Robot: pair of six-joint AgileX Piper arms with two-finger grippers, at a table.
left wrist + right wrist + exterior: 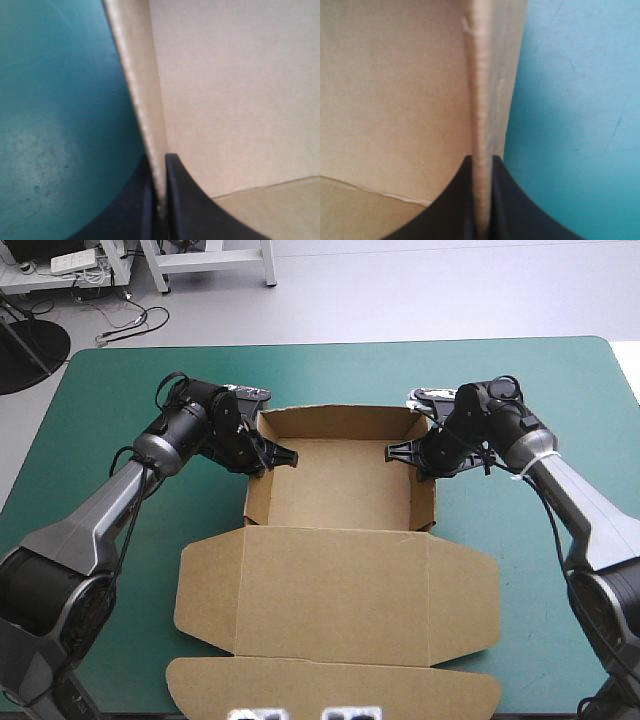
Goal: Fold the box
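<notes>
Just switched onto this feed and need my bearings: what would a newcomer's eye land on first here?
The brown box sits mid-way across the teal-green table, an open tray with its walls raised and its lid lying flat toward the near edge. The left gripper and right gripper each pinch one side wall of the tray, the black fingers all but shut on the board.

The open box of cut board is one plain, unprinted brown, inner walls and flat lid alike. Between the solid black fins of the left pincer, its wall edge shows as a paler, finely ribbed tan stripe. The same pale ribbing runs between the black fins of the right pincer. Beside each pincer, outside the wall, the worktop's smooth cover is teal-green, unpatterned but for faint pale scuffs.
</notes>
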